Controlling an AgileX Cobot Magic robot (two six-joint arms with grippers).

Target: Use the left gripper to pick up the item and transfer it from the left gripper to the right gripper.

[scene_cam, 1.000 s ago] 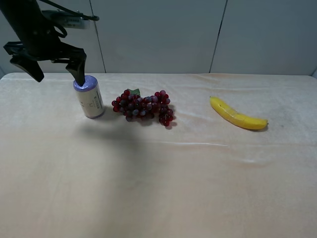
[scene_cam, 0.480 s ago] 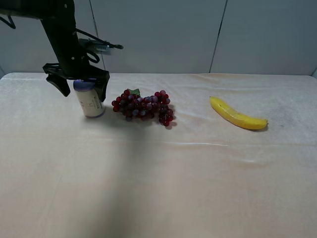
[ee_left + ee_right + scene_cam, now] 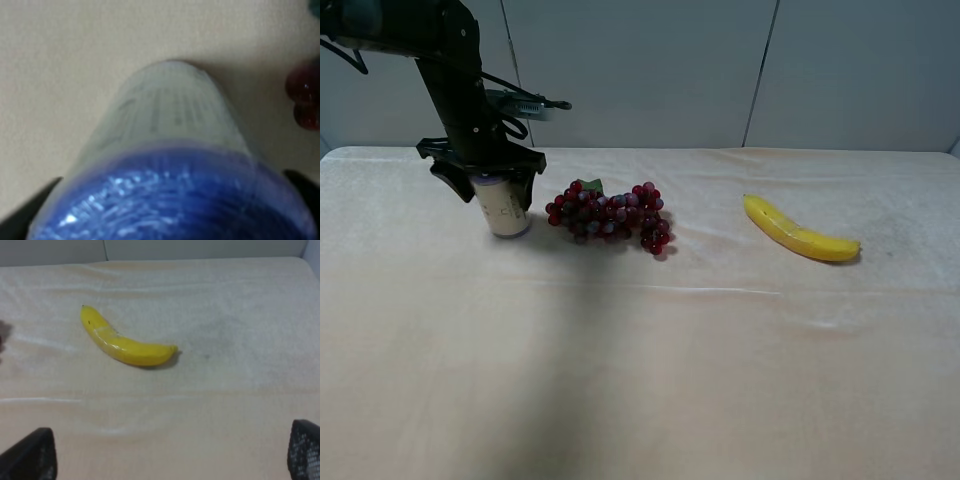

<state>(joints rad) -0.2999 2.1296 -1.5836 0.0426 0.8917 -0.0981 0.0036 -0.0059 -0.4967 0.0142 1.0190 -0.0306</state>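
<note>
The item (image 3: 505,210), a small roll with a cream label and purple ends, stands upright on the table at the far left. My left gripper (image 3: 488,183) is open and lowered over its top, one finger on each side. In the left wrist view the item (image 3: 170,165) fills the frame, its purple top close to the camera, with dark fingertips (image 3: 20,215) at the lower corners. My right gripper (image 3: 172,460) is open and empty, with only its fingertips (image 3: 30,455) showing; it is out of the exterior high view.
A red grape bunch (image 3: 610,215) lies just right of the item. A yellow banana (image 3: 800,232) lies at the right, also in the right wrist view (image 3: 125,340). The cream cloth table (image 3: 650,370) stretches forward. A grey wall stands behind.
My left gripper has moved right from the far left and come down over the item, so that its open fingers now straddle the roll's top. The item has not moved.
</note>
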